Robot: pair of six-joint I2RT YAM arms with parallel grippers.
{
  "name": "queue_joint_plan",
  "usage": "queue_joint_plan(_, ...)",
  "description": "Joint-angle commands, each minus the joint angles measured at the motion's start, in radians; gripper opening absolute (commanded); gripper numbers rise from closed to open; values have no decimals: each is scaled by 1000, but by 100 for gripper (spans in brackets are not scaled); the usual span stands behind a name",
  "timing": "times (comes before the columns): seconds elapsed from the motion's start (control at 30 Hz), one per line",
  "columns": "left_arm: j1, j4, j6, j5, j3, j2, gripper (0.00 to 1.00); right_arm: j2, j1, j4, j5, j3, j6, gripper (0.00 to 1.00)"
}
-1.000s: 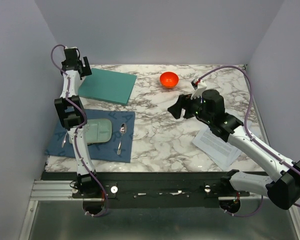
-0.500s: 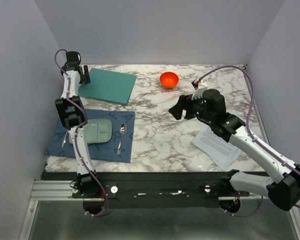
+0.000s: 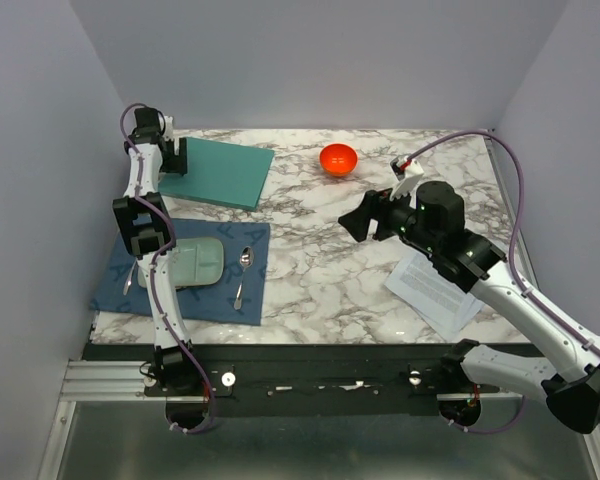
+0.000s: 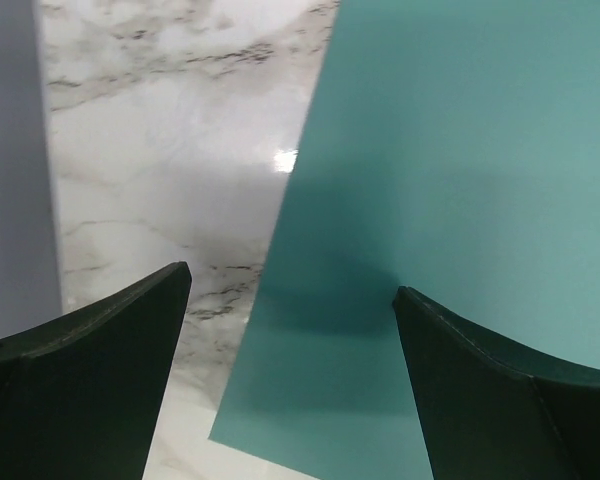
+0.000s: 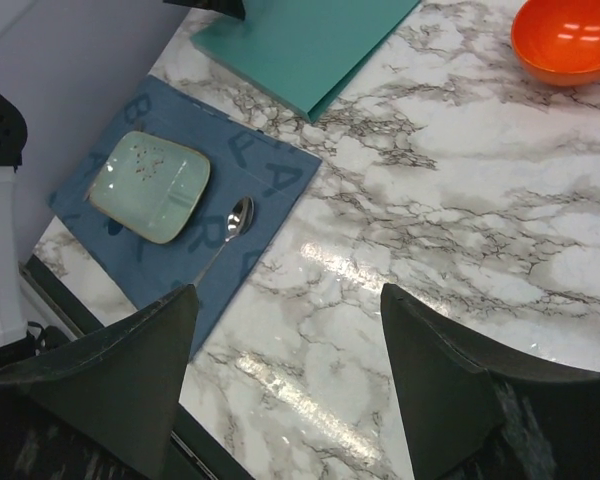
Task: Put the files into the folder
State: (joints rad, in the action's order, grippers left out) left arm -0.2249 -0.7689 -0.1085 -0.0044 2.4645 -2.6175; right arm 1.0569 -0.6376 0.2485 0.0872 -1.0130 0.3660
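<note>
L fingers [image 4: 80, 380] neared folder [image 4: 460, 150] edge; files [image 3: 435, 290] only overhead.

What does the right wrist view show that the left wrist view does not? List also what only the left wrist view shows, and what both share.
Only the right wrist view: the orange bowl, blue mat, pale green tray, spoon and the open right gripper. Only the left wrist view: both fingers of the left gripper, open, close over the edge of the folder. Both: a left fingertip, the folder and the marble table.
</note>
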Motion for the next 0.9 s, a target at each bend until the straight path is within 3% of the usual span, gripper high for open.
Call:
queue_joint_plan(0.0,44,-70,-112,141,-19,-21,99,-20,-14,55,-40,-32,10,82)
queue_joint_plan(0.33,118,-110,-310,44,-222,69,99,37,-16,57,-81,17,39,82)
queue_joint_plan(0.53,137,-136,-362,18,-185,82,99,170,-16,8,-81,13,89,81)
queue_joint_plan(0.63,111,-139,-330,90,-128,106,99,187,-16,-38,-57,33,108,81)
queue_joint_plan(0.87,-4,-36,-100,247,-78,183,99,183,-17,-86,-66,80,111,80)
